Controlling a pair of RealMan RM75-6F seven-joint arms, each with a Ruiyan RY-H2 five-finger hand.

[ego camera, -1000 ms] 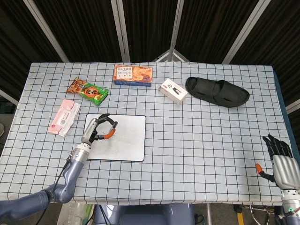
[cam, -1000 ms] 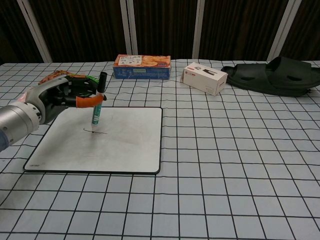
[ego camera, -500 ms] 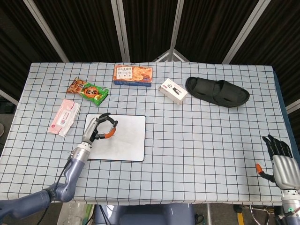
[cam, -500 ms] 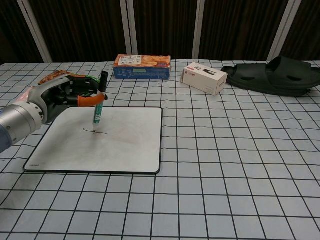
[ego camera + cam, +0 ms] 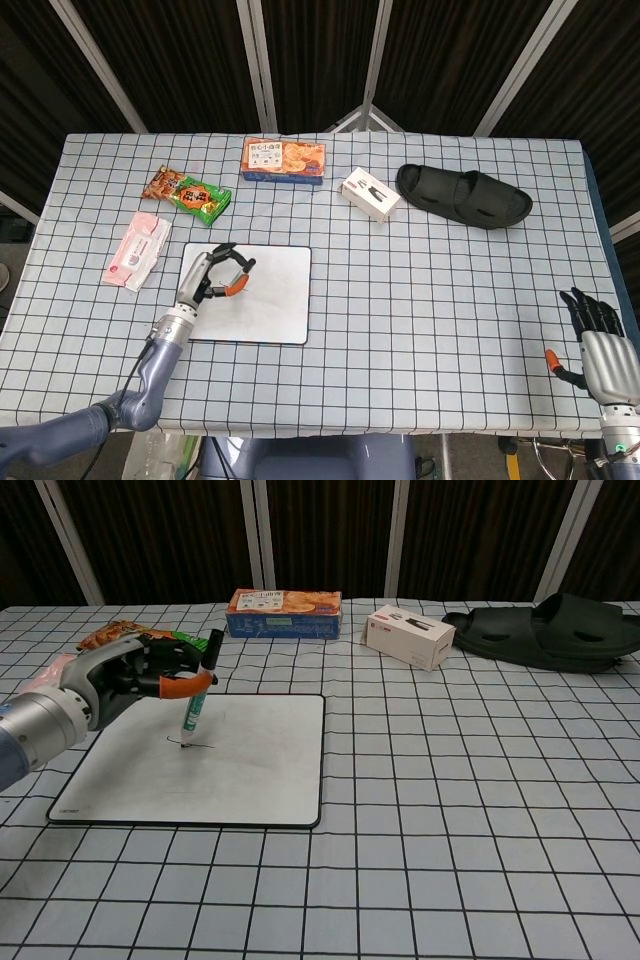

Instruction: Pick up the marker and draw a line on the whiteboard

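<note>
My left hand (image 5: 125, 680) (image 5: 205, 278) holds the marker (image 5: 198, 698) over the whiteboard (image 5: 240, 770) (image 5: 275, 300), pinched between an orange-tipped thumb and the fingers. The marker is tilted, black cap up, and its tip touches the board partway along a short dark line (image 5: 200, 747). The whiteboard lies flat on the checked cloth at the table's left front. My right hand (image 5: 598, 345) shows only in the head view, at the table's right front edge, fingers apart and holding nothing.
A pink pack lies left of the board; behind the board lie a snack packet (image 5: 190, 192), an orange biscuit box (image 5: 285, 613), a small white box (image 5: 410, 636) and a black slipper (image 5: 548, 630). The checked table (image 5: 480, 810) spreads to the right.
The marker has tilted more, its cap leaning right, and its tip has slid slightly left along the short line. The right hand has not moved.
</note>
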